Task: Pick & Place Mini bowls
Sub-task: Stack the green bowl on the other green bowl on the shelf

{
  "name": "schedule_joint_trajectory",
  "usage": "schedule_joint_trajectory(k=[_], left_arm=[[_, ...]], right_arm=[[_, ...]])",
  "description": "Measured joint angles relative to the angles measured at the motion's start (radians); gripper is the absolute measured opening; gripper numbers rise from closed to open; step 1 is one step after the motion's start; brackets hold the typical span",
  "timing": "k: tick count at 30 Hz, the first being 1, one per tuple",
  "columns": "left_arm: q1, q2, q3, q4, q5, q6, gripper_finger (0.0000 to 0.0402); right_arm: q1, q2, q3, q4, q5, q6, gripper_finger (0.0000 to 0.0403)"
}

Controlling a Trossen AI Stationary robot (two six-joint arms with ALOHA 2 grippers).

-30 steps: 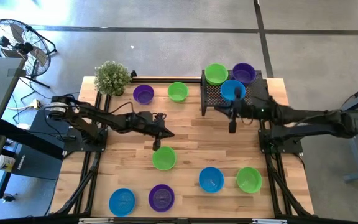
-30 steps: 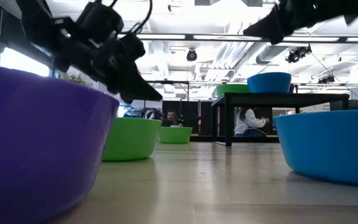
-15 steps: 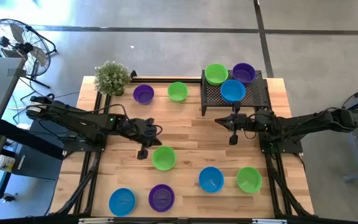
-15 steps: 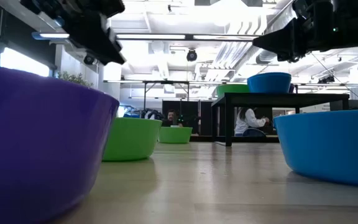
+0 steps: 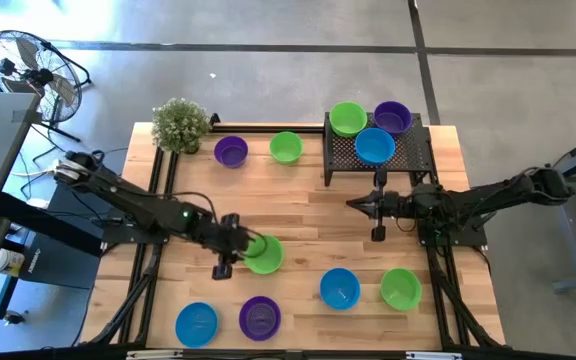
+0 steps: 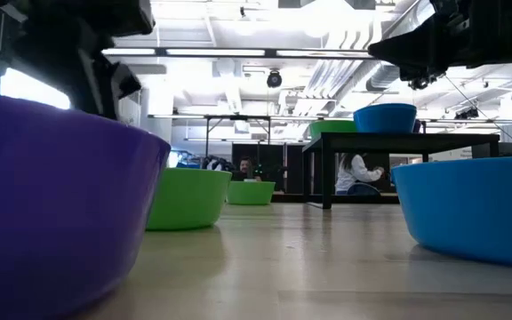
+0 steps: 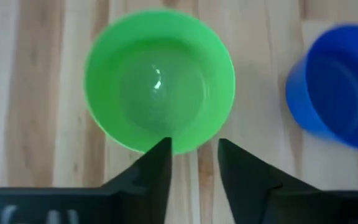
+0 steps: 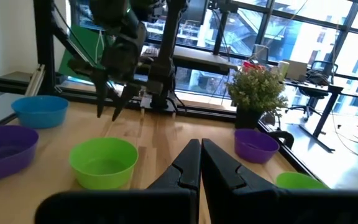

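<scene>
Bright ceiling lights glare in the low view; foreground bowls blur.

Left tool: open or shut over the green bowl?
Open: the left tool shows a gap between its fingers, poised at the green bowl's rim.

A grey concrete floor [image 5: 298, 30] surrounded the worktop [image 5: 298, 215]; a fan [image 5: 28, 65] stood nearby, under bright ceiling lights [image 6: 238, 52].

A leafy potted plant [image 5: 180, 124] stands at the wooden table's [image 5: 308, 215] far left corner. A black mesh rack [image 5: 408, 152] sits far right. A floor fan [image 5: 30, 72] stands beyond.
</scene>
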Motion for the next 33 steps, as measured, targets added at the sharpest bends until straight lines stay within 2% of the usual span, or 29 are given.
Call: schedule_joint_trajectory(k=[5,9,15,26,31,33], left_arm=[[-0.039,0.1,0.03,0.001,-0.036,0.052,0.0161],[-0.046,0.175,0.076,0.01,-0.103,0.109,0.0161],[-0.044,0.26,0.107,0.01,-0.072,0.168,0.0147],[-0.043,0.272,0.127,-0.036,-0.058,0.152,0.0135],[0.008,0.272,0.213,-0.181,-0.053,0.047,0.0135],[0.045,0.269,0.222,-0.178,-0.038,0.004,0.0135]], right_arm=[[0.001,0.0,0.0,-0.001,0.0,-0.005,0.0001],[0.001,0.0,0.0,-0.009,0.0,-0.021,0.0002],[0.0,0.0,0.0,-0.02,0.0,-0.021,0.0002],[0.0,0.0,0.0,-0.02,0.0,-0.022,0.0001],[0.0,0.0,0.0,-0.019,0.0,-0.021,0.0003],[0.0,0.0,0.0,-0.018,0.0,-0.021,0.0002]])
